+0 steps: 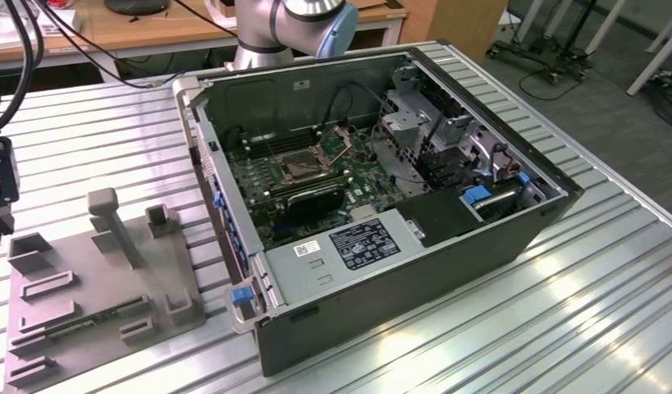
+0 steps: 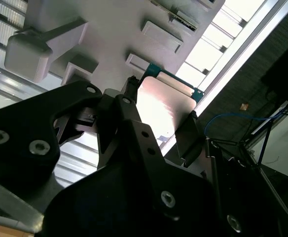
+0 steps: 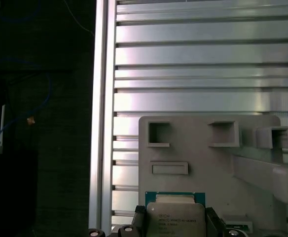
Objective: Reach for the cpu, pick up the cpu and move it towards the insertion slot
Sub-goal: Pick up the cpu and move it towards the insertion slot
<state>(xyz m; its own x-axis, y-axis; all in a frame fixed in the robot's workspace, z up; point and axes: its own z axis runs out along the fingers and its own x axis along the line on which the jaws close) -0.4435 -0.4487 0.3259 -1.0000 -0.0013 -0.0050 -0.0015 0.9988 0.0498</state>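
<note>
Ribbed aluminium counter (image 1: 598, 271), with the cpu (image 3: 176, 220) pinched in the gripper (image 2: 160, 114) over the grey fixture plate (image 1: 84, 328).

In both wrist views the gripper is closed down to the chip's width, its two dark fingers (image 2: 187, 137) pressing on opposite edges. This grip likely keeps the silvery lid and the underside free of contact. The chip sits flat and level between them and seems lifted clear of the plate's moulded pockets, which presumably park parts at known spots. In the exterior view the gripper hangs at nine o'clock, above the plate's far edge. The open computer case (image 1: 423, 271) lies on its side at about two o'clock from the plate, so its green motherboard (image 1: 270, 193) faces upward. The insertion slot (image 1: 304, 169) sits there in its metal frame, well apart from the chip.
</note>
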